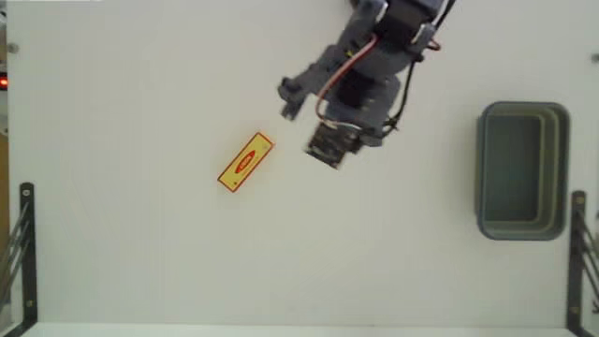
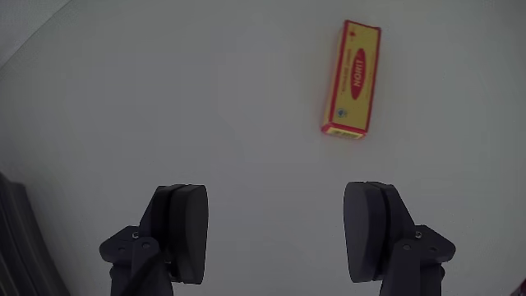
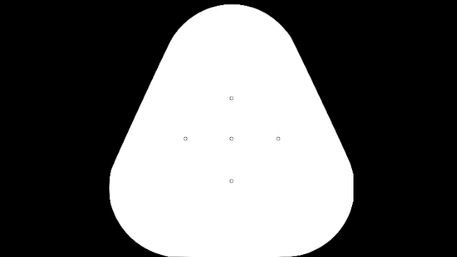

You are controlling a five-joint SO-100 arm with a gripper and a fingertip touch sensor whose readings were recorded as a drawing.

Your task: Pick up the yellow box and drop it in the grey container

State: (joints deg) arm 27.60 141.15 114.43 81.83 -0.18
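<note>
Spread wide and empty, gripper (image 2: pixel 275 234) approaches yellow box (image 2: pixel 352 80) at upper right of wrist view; next, centre over it and descend.

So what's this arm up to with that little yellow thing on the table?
The arm is going after the yellow box, which lies flat on the white table, untouched. Its gripper is open and empty, with the box ahead of it in the wrist view and a bit to the right. The grey container, where the box should end up, sits empty at the fixed view's right.
</note>
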